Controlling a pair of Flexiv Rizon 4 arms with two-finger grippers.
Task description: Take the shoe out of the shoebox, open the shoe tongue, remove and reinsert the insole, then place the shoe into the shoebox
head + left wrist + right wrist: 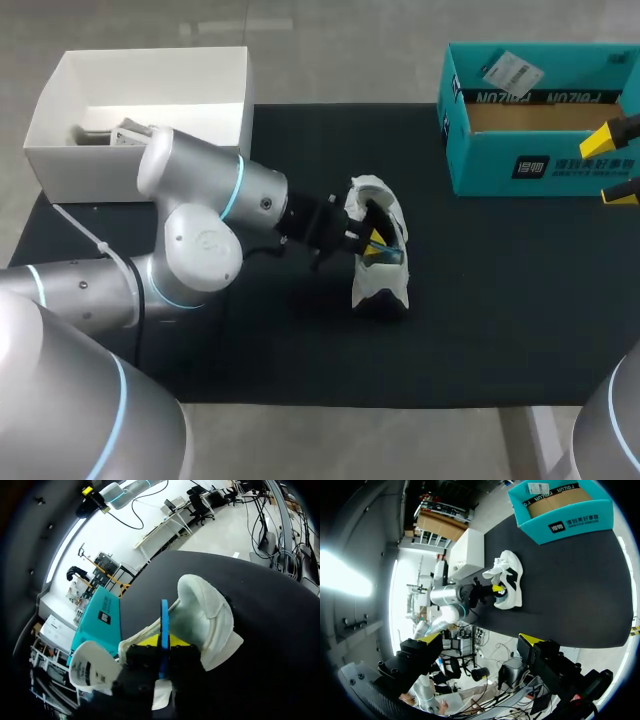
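The white shoe with black trim stands upright on the black mat, mid-table. My left gripper reaches into its opening. In the left wrist view the yellow tips sit tight against both faces of a thin blue insole, which stands on edge in the mouth of the shoe; the left gripper is shut on it. The teal shoebox stands open at the back right. My right gripper hovers open at its right end, holding nothing; from its wrist the right gripper looks down on the shoe.
A white open box with small items inside stands at the back left, behind my left arm. The black mat covers the table. A paper tag lies in the teal shoebox.
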